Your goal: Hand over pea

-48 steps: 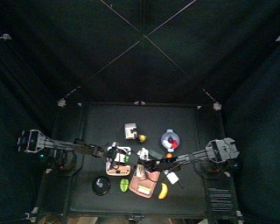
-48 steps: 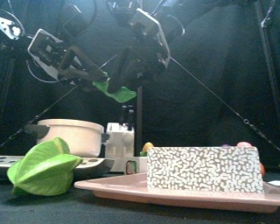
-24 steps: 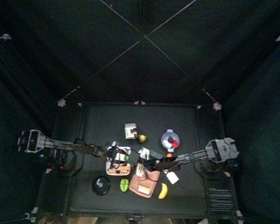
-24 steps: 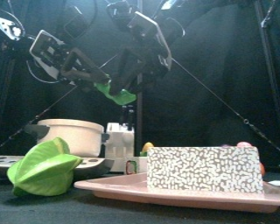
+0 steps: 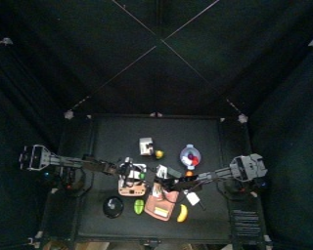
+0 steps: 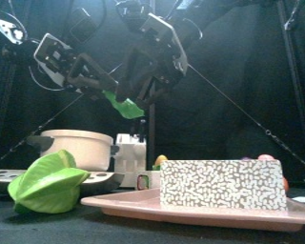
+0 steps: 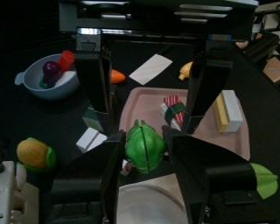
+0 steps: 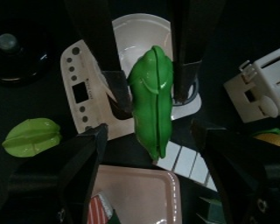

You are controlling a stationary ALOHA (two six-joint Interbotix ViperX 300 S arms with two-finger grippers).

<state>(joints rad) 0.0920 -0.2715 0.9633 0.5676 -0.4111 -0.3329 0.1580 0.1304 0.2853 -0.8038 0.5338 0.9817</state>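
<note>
Pea pod, long, glossy and green [image 6: 125,104], is held in mid-air in the upper left-centre of the front view, where the two arms meet above the table. Left gripper [image 7: 143,147] is clamped on one end of the pod, its black jaws pressed against both sides. Right gripper [image 8: 154,144] sits around the other end with its jaws spread wide; a clear gap shows on each side, so it is not gripping.

Below, in the lower part of the front view, stand a pink rectangular tray [image 6: 206,212] carrying a black-and-white speckled block [image 6: 223,184], a green leaf-shaped toy [image 6: 49,181] at lower left, and a white round bowl [image 6: 76,147] behind it. In the top view the grippers meet in the lower centre of the black table [image 5: 107,132].
</note>
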